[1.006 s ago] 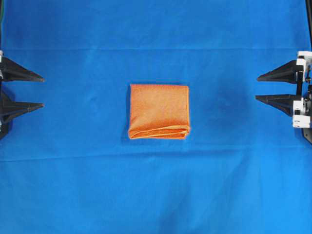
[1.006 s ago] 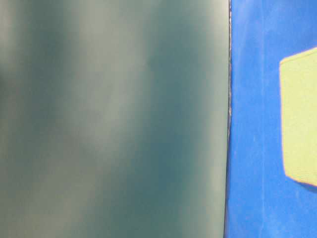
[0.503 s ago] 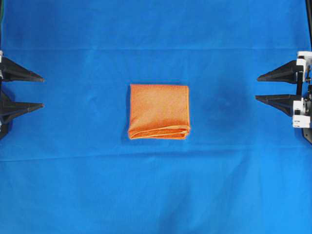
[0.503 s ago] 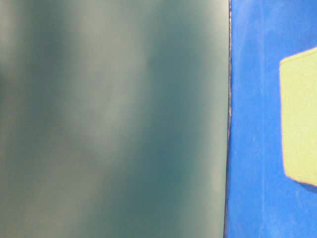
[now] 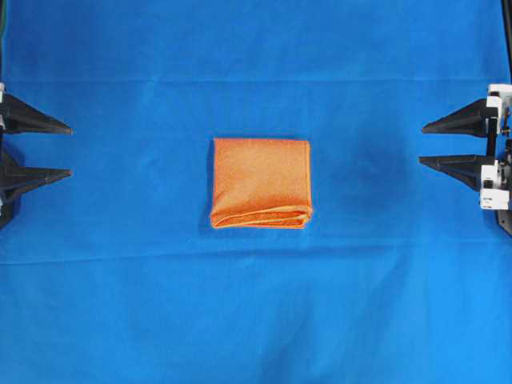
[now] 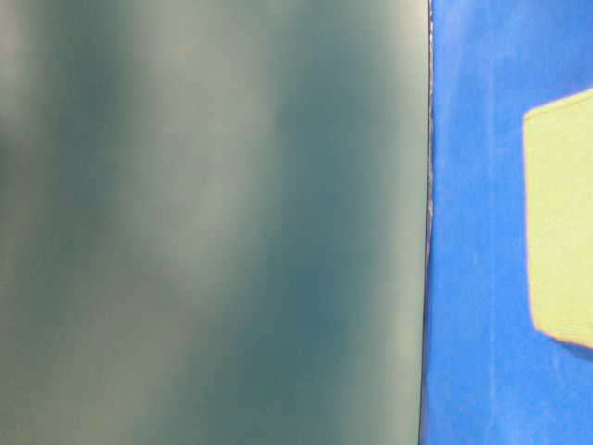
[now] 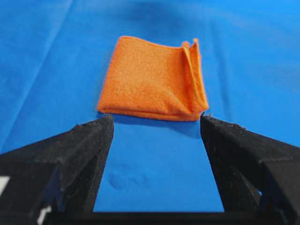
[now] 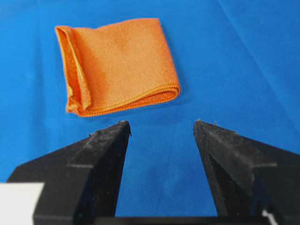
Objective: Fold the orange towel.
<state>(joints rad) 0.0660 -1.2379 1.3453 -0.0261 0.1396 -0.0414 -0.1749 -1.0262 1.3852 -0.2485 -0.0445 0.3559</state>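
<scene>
The left gripper [image 5: 70, 150] sits at the left edge of the blue table cloth [image 5: 256, 320] with its two black fingers [image 5: 36, 122] spread apart and nothing between them; from its wrist camera the left gripper [image 7: 157, 122] frames bare cloth, the towel lying well beyond the tips. The right gripper [image 5: 422, 145] is at the right edge, its jaws likewise parted wide and empty, and its own camera shows the same: the right gripper [image 8: 161, 124] pointed toward the towel but apart from it. Between the two, at the middle of the table cloth and well clear of both arms, lies the orange towel [image 5: 261, 183], folded into a compact, nearly square stack. Its layered hems [image 5: 260, 218] show along the edge nearest the bottom of the overhead view, slightly bulged and uneven. In the table-level view a blurred grey-green surface [image 6: 213, 222] fills most of the frame, with only a washed-out corner of the towel [image 6: 561, 222] visible at the right.
</scene>
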